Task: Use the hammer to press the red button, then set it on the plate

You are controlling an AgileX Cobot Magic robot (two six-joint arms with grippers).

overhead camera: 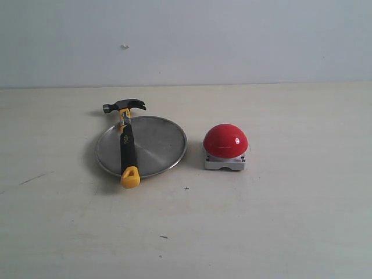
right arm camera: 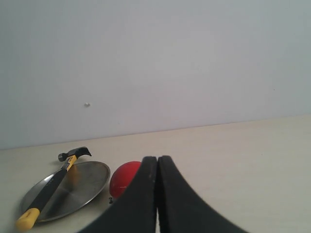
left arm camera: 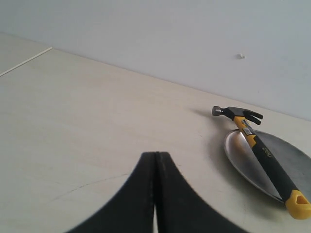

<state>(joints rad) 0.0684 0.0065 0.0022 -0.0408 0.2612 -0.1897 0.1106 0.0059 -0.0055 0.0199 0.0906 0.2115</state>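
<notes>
My left gripper [left arm camera: 156, 158] and right gripper [right arm camera: 157, 161] sit pressed together, empty; the hammer [overhead camera: 128, 149] lies across the plate [overhead camera: 161, 143], well apart.

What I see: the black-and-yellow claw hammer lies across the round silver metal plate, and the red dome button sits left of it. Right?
No: the exterior view shows the red dome button right of the round silver plate; the black-and-yellow claw hammer does lie across it.

We see a pale table [overhead camera: 279, 232]. On it sit a shiny round plate [overhead camera: 160, 145] at the left and a red button [overhead camera: 225, 141] just right of it.
</notes>
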